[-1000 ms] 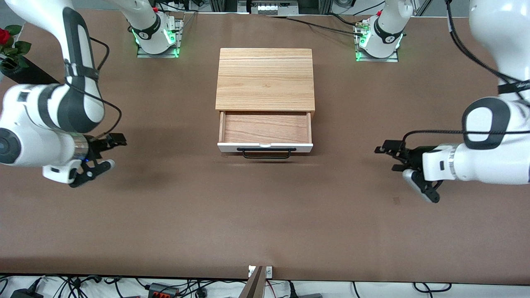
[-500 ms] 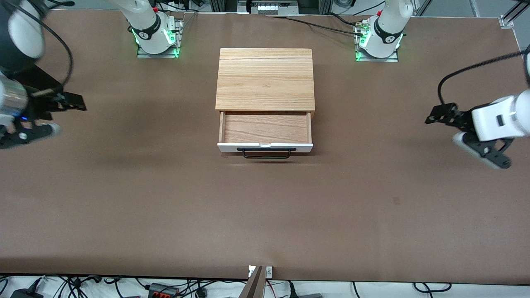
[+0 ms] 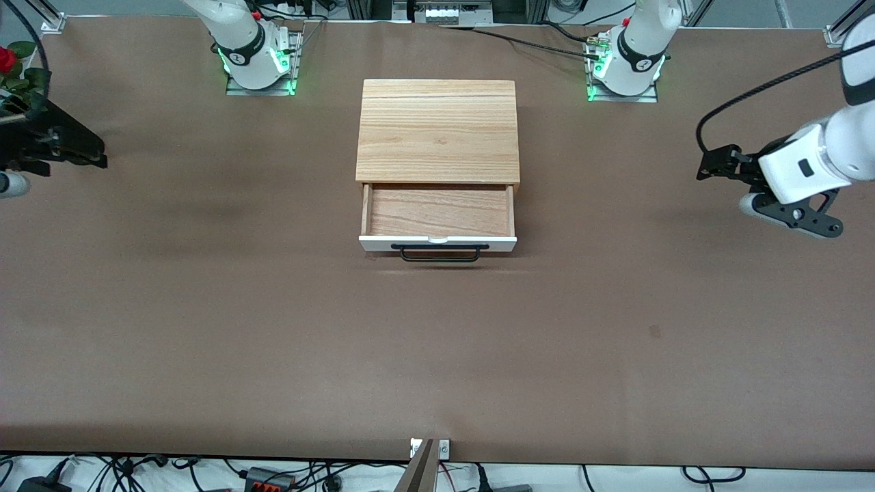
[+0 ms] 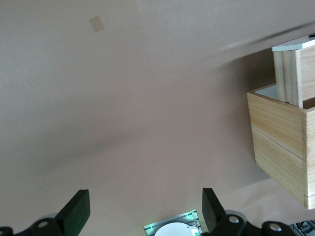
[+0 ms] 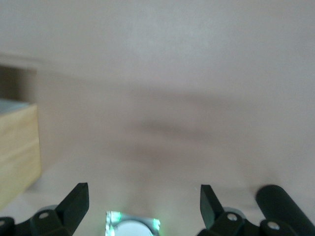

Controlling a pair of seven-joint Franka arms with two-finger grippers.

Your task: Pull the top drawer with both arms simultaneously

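Observation:
The top drawer (image 3: 437, 240) stands pulled out of the light-wood cabinet (image 3: 437, 130), its white front and black bar handle (image 3: 441, 253) toward the front camera and its empty wood tray showing. My left gripper (image 3: 711, 166) is open and empty over the table, well off toward the left arm's end. My right gripper (image 3: 92, 154) is open and empty at the right arm's end. In the left wrist view my open left gripper (image 4: 144, 209) frames bare table, with the cabinet (image 4: 280, 142) and drawer (image 4: 295, 69) off to one side. The right wrist view shows my open right gripper (image 5: 142, 202) and a cabinet corner (image 5: 17, 147).
A red rose in a black vase (image 3: 14, 68) stands at the right arm's end, close to my right gripper; the vase also shows in the right wrist view (image 5: 283, 206). The arm bases (image 3: 256, 61) (image 3: 625, 68) stand farthest from the front camera.
Both grippers have moved away from the drawer, each toward its own end of the table and toward the bases. The drawer has stayed open and still.

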